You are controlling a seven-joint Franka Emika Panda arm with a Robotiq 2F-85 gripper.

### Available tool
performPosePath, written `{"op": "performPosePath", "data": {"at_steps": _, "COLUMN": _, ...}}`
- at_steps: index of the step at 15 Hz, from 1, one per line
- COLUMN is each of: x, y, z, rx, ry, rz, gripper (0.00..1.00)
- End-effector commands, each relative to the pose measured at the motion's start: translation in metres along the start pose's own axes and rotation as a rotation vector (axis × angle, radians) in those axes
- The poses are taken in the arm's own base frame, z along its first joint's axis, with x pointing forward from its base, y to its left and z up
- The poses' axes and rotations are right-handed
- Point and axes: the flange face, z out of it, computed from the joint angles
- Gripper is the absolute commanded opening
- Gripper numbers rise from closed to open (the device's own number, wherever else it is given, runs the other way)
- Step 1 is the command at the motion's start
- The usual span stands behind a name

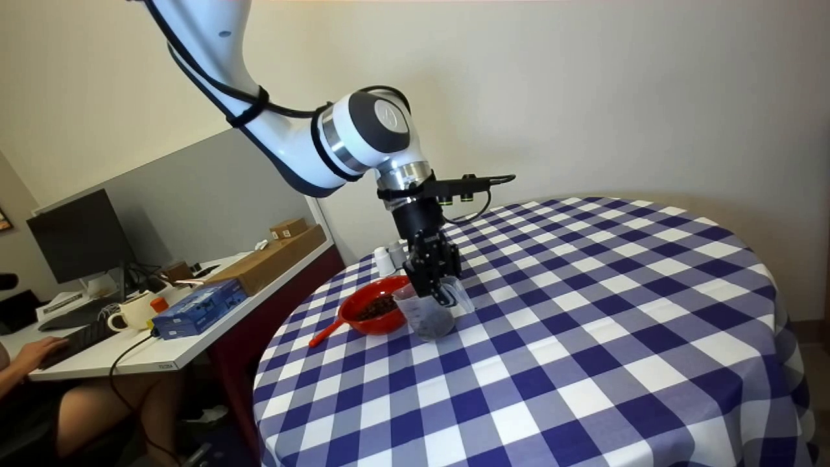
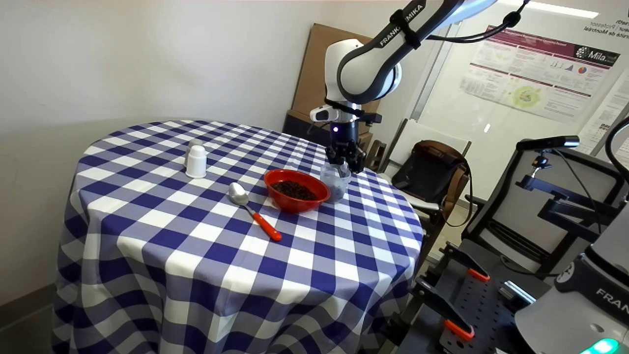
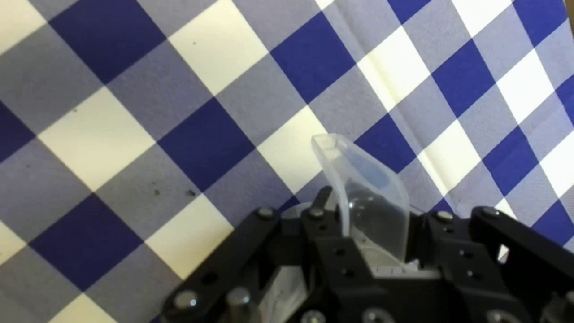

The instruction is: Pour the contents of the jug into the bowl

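The clear jug stands about upright close beside the red bowl; whether it touches the table or the bowl I cannot tell. It also shows partly behind the bowl's rim in an exterior view. The bowl holds dark brown bits. The jug looks greyish; its contents cannot be made out. My gripper comes from above, with its fingers closed on the jug's handle. In the wrist view the clear handle fills the gap between the black fingers; the jug's body is mostly hidden below them.
A spoon with a red handle lies beside the bowl. A white shaker and a grey shaker stand farther along the round table, which has a checkered cloth. A desk with boxes stands near the table.
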Motion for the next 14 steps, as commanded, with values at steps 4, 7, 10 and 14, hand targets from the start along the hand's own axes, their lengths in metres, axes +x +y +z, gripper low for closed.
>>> {"op": "performPosePath", "data": {"at_steps": 4, "x": 0.006, "y": -0.012, "z": -0.007, "rx": -0.018, "ry": -0.010, "rz": -0.041, "gripper": 0.33}}
{"op": "performPosePath", "data": {"at_steps": 7, "x": 0.004, "y": -0.014, "z": -0.002, "rx": -0.006, "ry": -0.017, "rz": -0.041, "gripper": 0.46}}
{"op": "performPosePath", "data": {"at_steps": 10, "x": 0.001, "y": -0.016, "z": 0.001, "rx": 0.003, "ry": -0.020, "rz": -0.035, "gripper": 0.68}}
{"op": "performPosePath", "data": {"at_steps": 14, "x": -0.004, "y": -0.016, "z": 0.002, "rx": 0.007, "ry": -0.024, "rz": -0.026, "gripper": 0.97}}
